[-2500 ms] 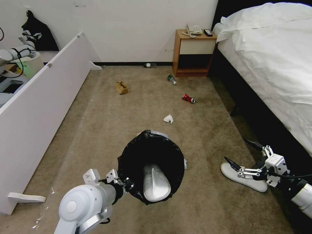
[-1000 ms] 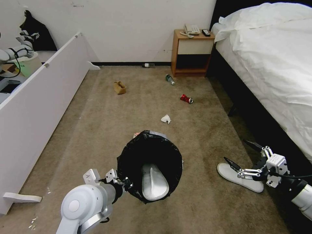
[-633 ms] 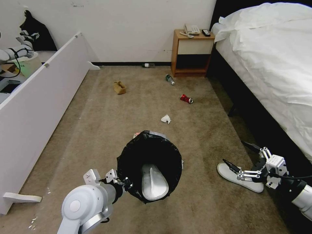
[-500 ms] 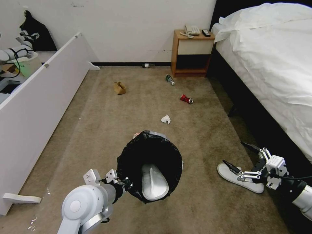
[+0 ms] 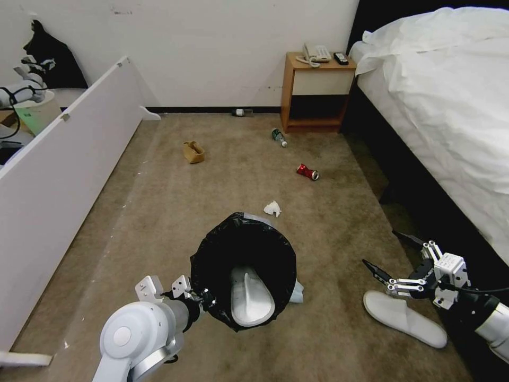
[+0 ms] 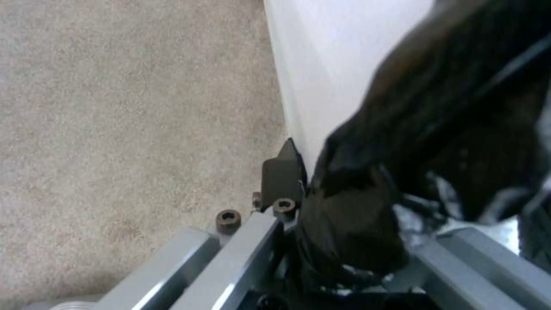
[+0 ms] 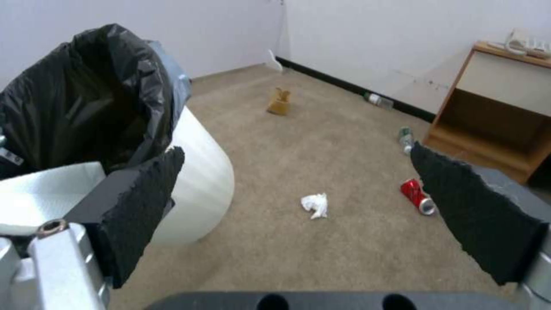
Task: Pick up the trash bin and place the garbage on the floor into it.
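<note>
In the head view my left gripper (image 5: 208, 303) is shut on the near rim of the trash bin (image 5: 244, 268), a white bin with a black bag, held tilted above the floor (image 5: 175, 212). One white slipper (image 5: 251, 297) lies inside it. The left wrist view shows a finger (image 6: 282, 172) against the white bin wall (image 6: 327, 64), clamped on the bag's fold. My right gripper (image 5: 380, 248) hangs open just above the far end of a second white slipper (image 5: 405, 318) on the carpet. More garbage lies beyond: a tissue (image 5: 273, 208), a red can (image 5: 307, 171), a bottle (image 5: 279, 137), a brown paper bag (image 5: 193, 152).
A long white board (image 5: 69, 159) runs down the left side. The bed (image 5: 450, 106) with its dark base lines the right, and a wooden nightstand (image 5: 315, 90) stands at the back wall. Another bottle (image 5: 241, 112) lies by the skirting. A pale blue piece (image 5: 297, 292) lies by the bin's base.
The whole picture has shifted, so the camera moved; floor litter sits lower in view. The slipper now lies nearer me, under the right gripper. Both grippers keep their state.
</note>
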